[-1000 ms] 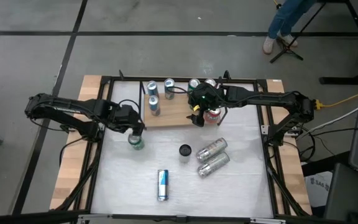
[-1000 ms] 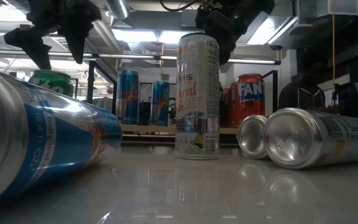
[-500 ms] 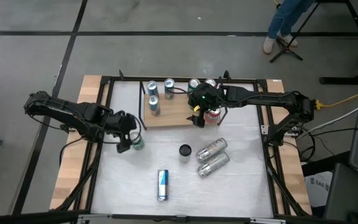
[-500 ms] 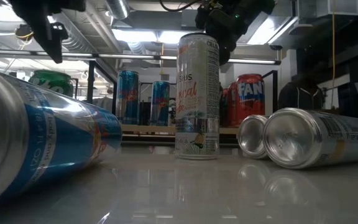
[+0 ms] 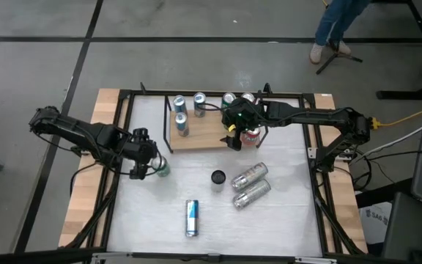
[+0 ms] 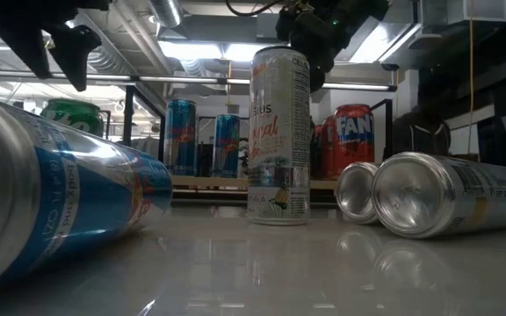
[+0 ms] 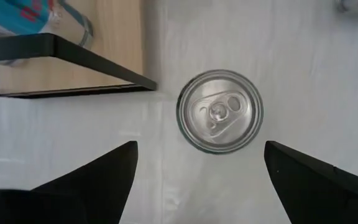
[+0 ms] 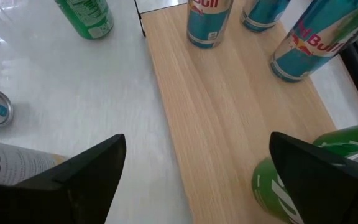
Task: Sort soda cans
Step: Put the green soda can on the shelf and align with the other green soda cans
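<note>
Jaws of my left gripper stand wide apart and empty over the white worktop, just beside an upright green can. My right gripper hangs over the wooden board, jaws likewise spread, holding nothing. Blue cans stand on the board; a red can stands at its edge; silver cans lie on the worktop.

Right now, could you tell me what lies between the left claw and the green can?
Nothing: the left wrist view shows the open left claw hanging over the green can, only air between them.
</note>
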`<state>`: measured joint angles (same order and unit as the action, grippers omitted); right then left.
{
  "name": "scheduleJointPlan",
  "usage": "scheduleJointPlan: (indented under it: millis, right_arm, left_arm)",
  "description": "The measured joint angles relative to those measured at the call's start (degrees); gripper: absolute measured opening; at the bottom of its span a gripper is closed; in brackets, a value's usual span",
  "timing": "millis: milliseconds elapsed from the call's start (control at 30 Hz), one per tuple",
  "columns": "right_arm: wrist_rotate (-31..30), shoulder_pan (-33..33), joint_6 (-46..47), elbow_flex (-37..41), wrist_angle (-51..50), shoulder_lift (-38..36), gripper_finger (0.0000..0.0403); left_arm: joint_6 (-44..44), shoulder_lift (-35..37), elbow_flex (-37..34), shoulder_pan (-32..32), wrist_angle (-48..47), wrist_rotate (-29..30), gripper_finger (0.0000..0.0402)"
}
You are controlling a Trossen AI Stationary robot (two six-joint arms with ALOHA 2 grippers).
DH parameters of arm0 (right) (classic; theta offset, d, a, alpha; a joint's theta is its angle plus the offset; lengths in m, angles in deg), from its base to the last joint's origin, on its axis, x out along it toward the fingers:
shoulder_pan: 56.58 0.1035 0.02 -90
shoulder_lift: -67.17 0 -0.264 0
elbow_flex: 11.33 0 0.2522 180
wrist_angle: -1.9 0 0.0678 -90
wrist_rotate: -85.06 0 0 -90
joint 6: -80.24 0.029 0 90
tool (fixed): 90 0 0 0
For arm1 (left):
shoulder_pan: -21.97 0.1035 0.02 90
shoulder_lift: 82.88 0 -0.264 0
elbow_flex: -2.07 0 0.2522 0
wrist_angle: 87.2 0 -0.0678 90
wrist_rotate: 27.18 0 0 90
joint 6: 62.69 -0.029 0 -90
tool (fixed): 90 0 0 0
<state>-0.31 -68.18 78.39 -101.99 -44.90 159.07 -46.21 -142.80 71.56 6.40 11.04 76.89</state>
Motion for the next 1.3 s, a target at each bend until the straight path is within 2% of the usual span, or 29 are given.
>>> scheduleJointPlan:
  millis: [200, 600, 867, 1300]
  right_arm:
    - [0.0, 0.0, 0.0, 0.0, 0.0, 0.0, 0.0388]
    - [0.0, 0.0, 0.0, 0.0, 0.0, 0.0, 0.0388]
    - [0.0, 0.0, 0.0, 0.0, 0.0, 0.0, 0.0388]
    - [0.0, 0.0, 0.0, 0.0, 0.0, 0.0, 0.0388]
  left_arm:
    - [-0.6, 0.0, -3.9, 0.0, 2.0, -1.8, 0.0339]
    - [-0.6, 0.0, -12.9, 0.0, 14.5, -3.3, 0.0339]
    - [0.0, 0.0, -15.1, 0.0, 17.0, -3.0, 0.0339]
    - [15.1, 0.0, -16.8, 0.0, 19.3, -1.6, 0.0337]
